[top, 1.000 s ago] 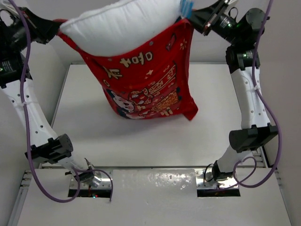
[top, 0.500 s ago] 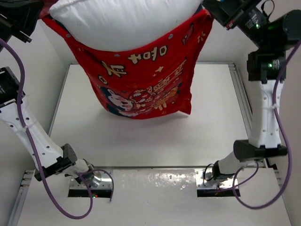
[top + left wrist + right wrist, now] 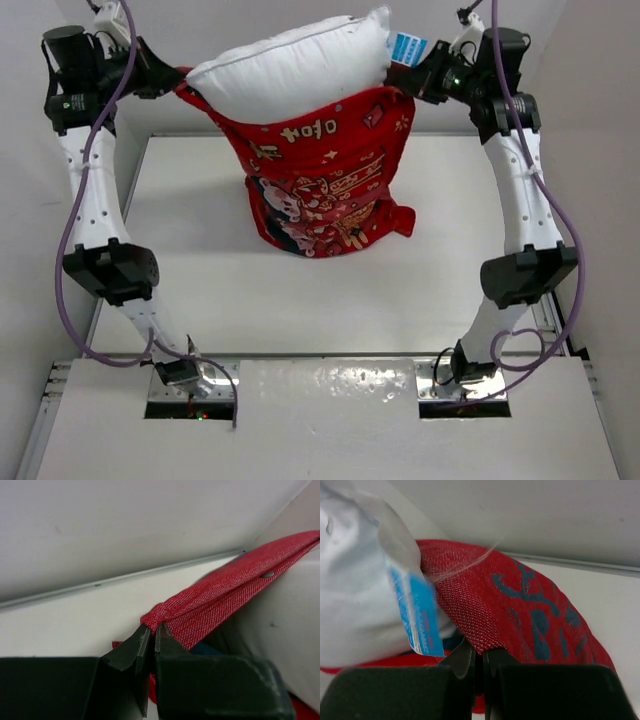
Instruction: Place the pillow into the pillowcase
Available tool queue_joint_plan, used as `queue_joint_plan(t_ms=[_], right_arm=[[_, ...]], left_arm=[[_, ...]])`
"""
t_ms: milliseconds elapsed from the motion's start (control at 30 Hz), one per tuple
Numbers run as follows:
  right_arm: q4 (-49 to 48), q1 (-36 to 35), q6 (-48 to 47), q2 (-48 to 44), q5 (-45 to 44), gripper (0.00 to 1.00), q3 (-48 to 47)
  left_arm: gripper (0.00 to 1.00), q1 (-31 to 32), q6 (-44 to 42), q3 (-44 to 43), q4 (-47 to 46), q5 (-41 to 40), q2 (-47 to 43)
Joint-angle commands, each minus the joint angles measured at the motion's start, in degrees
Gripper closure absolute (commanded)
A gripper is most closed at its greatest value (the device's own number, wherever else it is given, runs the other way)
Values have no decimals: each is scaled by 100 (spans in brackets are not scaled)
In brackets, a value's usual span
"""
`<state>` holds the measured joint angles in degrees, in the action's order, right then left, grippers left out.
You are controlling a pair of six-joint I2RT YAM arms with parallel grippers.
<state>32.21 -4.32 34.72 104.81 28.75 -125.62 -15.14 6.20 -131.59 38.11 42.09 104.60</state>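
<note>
Lower and farther from the overhead camera than half a second ago, both arms have brought their load down, so the red cloth that then hung clear above the bench now sags with its bottom corner folded out.

The left claw (image 3: 152,628) is pinched tight on a bunched corner of the pillowcase (image 3: 320,190), with the red weave gathered into a point between its black tips. The right claw (image 3: 476,654) is likewise closed hard on the opposite edge of the opening, with red cloth printed in dark characters rising just above its tips. Between the two grips the mouth of the case is stretched wide and faces up.

The pillow (image 3: 290,72) sits in that mouth, its lower part inside the case and its plump white upper part standing out above the rim. A blue and white label (image 3: 407,46) sticks out at its right corner, just beside the right claw.

Below, the printed case hangs down to the white bench (image 3: 200,285), near its far middle, where its bottom appears to rest.
</note>
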Motion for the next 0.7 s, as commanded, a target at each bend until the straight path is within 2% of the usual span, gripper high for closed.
queue_joint_plan(t_ms=[0,33,67,100,167,200,233,300,367,400,433,467,500,533,567,600,633,667], right_arm=[[-1389,388,-816,-1803,-153,100,576],[-2236,370,-818,-2625,41,100,966],[-2680,370,-635,-3016,138,100,1718],[-3372,405,-503,-3663,122,100,2012],[-3554,588,-413,-4020,-192,100,2287],[-3589,616,-422,-4135,-308,100,2305],[-3625,625,-440,-4179,-405,100,2332],[-3494,651,-352,-3988,-546,100,2314],[-2986,747,-221,-3164,-537,100,1728],[-2627,783,-194,-2734,-459,100,1316],[-1744,844,-72,-1772,-406,100,277],[-891,975,69,-1319,-379,100,-264],[-665,1046,305,-949,-275,100,-1122],[-620,1151,838,-702,-65,100,-1331],[-741,1265,1061,-612,146,100,-1325],[-1456,1284,1220,-794,340,100,-1124],[-1976,1276,1369,-1083,437,100,-148],[-3469,1215,1440,-1904,421,100,515]], left_arm=[[100,-1303,-455,-501,-372,-528,-1062],[100,-1499,-366,179,-1131,-178,-1760],[100,-1823,-321,578,-1583,-87,-2159],[100,-1931,-330,1095,-2196,-26,-2772],[100,-2098,-373,935,-2221,71,-2927],[100,-2090,-260,429,-1942,176,-2762],[100,-2099,-155,302,-1878,447,-2682],[100,-2003,178,657,-2121,494,-2498],[100,-1819,426,924,-2229,197,-2261],[100,-1687,139,585,-1611,-266,-1729],[100,-1555,-38,260,-1170,-506,-1401],[100,-1536,-240,-457,-426,-648,-772],[100,-1571,-233,-751,-149,-649,-504],[100,-1745,-163,-911,-24,-545,-362],[100,-1878,-58,-860,-66,-396,-326],[100,-2001,108,-459,-389,-194,-535],[100,-2211,136,-203,-609,-96,-693],[100,-2283,136,339,-1142,-17,-1095]])
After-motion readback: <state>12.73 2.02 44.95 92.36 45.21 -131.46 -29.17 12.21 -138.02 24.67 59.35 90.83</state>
